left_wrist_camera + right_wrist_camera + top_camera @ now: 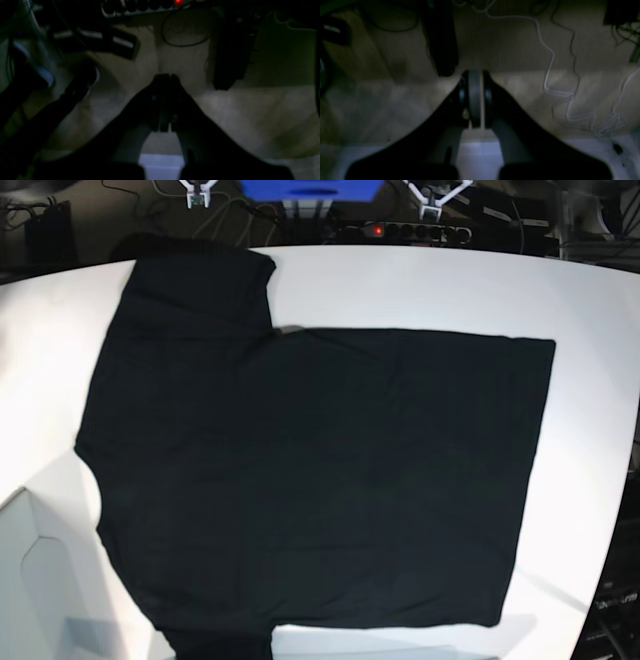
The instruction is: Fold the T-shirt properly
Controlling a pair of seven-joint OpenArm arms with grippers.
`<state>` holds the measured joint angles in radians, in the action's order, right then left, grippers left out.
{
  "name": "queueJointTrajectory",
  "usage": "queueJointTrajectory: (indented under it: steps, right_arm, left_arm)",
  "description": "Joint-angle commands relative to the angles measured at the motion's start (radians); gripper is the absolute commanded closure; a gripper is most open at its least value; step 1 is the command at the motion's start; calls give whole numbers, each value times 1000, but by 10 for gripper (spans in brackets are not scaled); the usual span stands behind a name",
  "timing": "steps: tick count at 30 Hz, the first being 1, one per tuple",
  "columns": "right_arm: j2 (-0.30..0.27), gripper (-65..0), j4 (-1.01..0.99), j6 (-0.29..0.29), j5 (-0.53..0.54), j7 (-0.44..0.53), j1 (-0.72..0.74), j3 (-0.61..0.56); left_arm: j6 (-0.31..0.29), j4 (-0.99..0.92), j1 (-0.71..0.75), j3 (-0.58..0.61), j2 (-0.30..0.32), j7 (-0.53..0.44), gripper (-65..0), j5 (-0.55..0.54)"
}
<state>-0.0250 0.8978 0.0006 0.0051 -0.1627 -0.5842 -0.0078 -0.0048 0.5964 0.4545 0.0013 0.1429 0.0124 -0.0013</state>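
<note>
Lying flat, the black T-shirt [310, 480] covers most of the white table [590, 310]. Left gripper [166, 77] and right gripper [475, 75] closed, empty, over dim cabled floor [520, 50].

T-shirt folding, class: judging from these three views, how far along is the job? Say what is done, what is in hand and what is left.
Done: the T-shirt lies spread flat on the white table, sleeves out, no fold visible. In hand: nothing; the left pincer and right pincer are shut and empty, hanging over the floor off the table. Left: every fold.
</note>
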Motion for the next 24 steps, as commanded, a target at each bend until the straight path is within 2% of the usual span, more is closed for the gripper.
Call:
queueJointTrajectory:
  steps: [1,4,7,12,17,20,24]
  right_arm:
    - [-3,0,71,2,2,-5,-39,1]
    - [-5,0,261,2,2,-54,-138,1]
    - [-13,0,452,2,2,-104,-230,6]
    - [-26,0,726,2,3,-160,-351,10]
    - [-56,0,956,2,3,-234,-443,10]
    - [-62,0,1075,2,3,-243,-483,13]
    - [-60,0,1142,2,3,-237,-495,56]
  left_arm:
    - [1,47,37,-2,19,-10,0,-1]
    - [1,188,135,-2,57,-10,0,-27]
    - [1,368,258,-2,111,-10,0,-138]
    - [7,646,435,-2,237,-10,0,-305]
    - [9,851,576,-11,329,-16,0,-372]
    - [10,974,665,-114,335,-18,0,-394]
    - [1,1149,746,-291,258,-12,0,-397]
